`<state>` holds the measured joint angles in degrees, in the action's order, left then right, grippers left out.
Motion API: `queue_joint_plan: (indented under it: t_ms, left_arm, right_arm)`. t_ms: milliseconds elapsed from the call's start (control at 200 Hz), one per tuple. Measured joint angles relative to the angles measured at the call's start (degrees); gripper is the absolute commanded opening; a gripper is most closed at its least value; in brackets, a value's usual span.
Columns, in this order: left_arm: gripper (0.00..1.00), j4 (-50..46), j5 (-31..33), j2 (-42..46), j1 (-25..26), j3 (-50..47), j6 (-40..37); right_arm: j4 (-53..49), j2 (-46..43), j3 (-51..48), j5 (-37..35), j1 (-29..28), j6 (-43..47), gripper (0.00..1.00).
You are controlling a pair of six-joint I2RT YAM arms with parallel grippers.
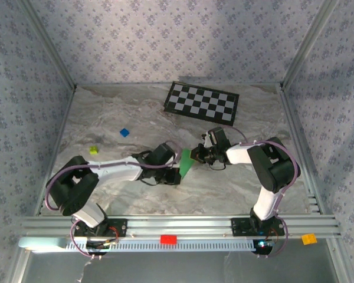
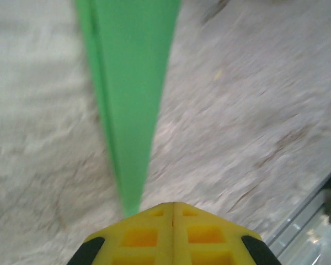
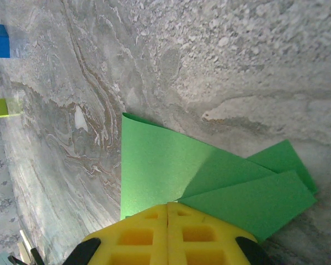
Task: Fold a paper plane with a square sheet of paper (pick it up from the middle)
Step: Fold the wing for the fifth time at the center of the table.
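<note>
Right wrist view: the green sheet of paper (image 3: 165,165) is no longer a flat square. It shows a broad panel with a rolled edge at its far corner and two narrower flaps layered over each other to the right. The right gripper (image 3: 167,207) has its yellow fingers pressed together at the near edge of the sheet, apparently pinching it where the layers meet.

In the left wrist view, the same paper (image 2: 132,110) appears almost edge-on as a long green wedge running away from the left gripper (image 2: 173,207), whose fingers are also closed but empty, just by its narrow end.

From above, the sheet (image 1: 185,163) sits as a slim green strip near the middle of the marbled table (image 1: 224,188), held by the right gripper only; the left gripper (image 1: 176,167) and the right gripper (image 1: 199,155) face each other across it. Whether it touches the table or hangs just clear cannot be told.

Judging by the layers, some of the first folds are made, but no pointed dart with a centre crease has formed, and the narrowing folds, wings and final creasing appear to remain.

A blue block (image 1: 124,132) and a yellow-green block (image 1: 94,150) lie well to the left, with a checkerboard (image 1: 202,102) at the far side.
</note>
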<state>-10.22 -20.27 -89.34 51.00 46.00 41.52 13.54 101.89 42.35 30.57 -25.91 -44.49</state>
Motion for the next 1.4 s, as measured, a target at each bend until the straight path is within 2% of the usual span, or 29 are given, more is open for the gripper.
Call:
queue_joint_plan:
  t_ms: [100,250,480,840,1024,1404]
  left_arm:
    - [0.06,0.8,0.4,-0.6,-1.5,3.4,0.1]
    - [0.05,2.8,0.5,-6.3,-3.5,7.8,0.1]
    - [0.06,4.6,0.8,-13.2,-3.9,9.5,1.4]
    - [0.07,6.8,-0.5,-14.3,-3.7,12.8,1.6]
    - [0.03,6.1,-1.1,-18.7,-3.3,15.2,1.6]
    - [0.0,6.8,-0.2,-19.8,-3.0,14.3,1.6]
  right_arm:
    - [0.0,0.0,0.0,0.0,0.0,0.0,0.06]
    - [0.0,0.0,0.0,0.0,-0.1,0.0,0.07]
    - [0.0,0.0,0.0,0.0,-0.1,0.0,0.07]
    - [0.0,0.0,0.0,-0.1,-0.3,0.0,0.07]
    - [0.0,0.0,0.0,-0.1,-0.3,-0.1,0.06]
    - [-0.5,-0.2,0.3,0.1,0.1,0.0,0.09]
